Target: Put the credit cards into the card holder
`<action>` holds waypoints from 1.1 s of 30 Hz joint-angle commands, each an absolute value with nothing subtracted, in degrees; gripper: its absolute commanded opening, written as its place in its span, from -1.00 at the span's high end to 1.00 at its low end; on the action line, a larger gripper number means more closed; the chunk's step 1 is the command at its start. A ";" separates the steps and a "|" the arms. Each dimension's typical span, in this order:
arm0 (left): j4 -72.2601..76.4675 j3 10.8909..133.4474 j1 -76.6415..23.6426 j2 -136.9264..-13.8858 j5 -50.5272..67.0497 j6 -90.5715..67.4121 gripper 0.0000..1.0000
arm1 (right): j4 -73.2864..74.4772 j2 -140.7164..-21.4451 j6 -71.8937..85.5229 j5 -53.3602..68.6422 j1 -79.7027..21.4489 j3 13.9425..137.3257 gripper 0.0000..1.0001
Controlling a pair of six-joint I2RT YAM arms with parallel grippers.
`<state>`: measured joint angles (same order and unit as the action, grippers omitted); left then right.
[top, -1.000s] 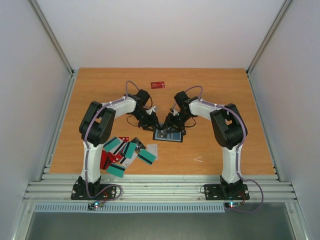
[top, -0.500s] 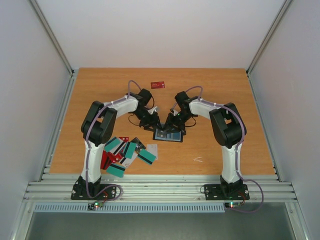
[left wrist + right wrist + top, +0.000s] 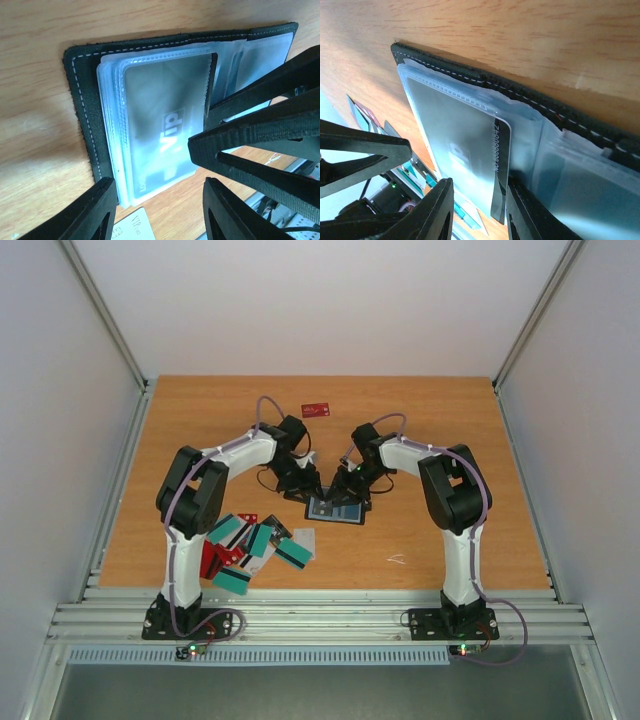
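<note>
The card holder (image 3: 336, 510) lies open on the table (image 3: 450, 440). The right gripper (image 3: 479, 186), jaws narrow, straddles a black card (image 3: 500, 165) part-seated in a clear sleeve (image 3: 450, 130); grip undeterminable. The left gripper (image 3: 159, 189), jaws parted and empty, hovers close, probably to steady the sleeves.

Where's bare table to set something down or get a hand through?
Free: the right side, between the right arm and the table edge; the far corners either side of the red card. Crowded: centre, left hand and right hand over the card holder; near-left, credit cards piled.
</note>
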<state>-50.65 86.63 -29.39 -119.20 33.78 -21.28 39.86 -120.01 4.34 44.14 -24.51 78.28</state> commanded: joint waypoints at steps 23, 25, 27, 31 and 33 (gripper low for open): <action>-41.44 81.41 -30.58 -122.26 36.95 -25.42 0.05 | 38.41 -123.89 1.49 44.56 -24.08 78.57 0.41; -40.71 81.57 -31.05 -122.79 37.72 -25.81 0.05 | 38.40 -123.96 1.56 44.65 -24.08 78.65 0.41; -40.73 81.83 -31.34 -122.88 37.44 -25.90 0.05 | 38.48 -123.98 1.56 44.71 -24.08 78.66 0.41; -46.70 84.36 -31.37 -122.39 30.82 -24.43 0.05 | 38.55 -123.93 1.67 44.65 -24.08 78.74 0.41; -49.52 85.54 -31.37 -120.67 26.46 -23.57 0.02 | 38.62 -123.72 1.62 44.53 -24.08 78.67 0.41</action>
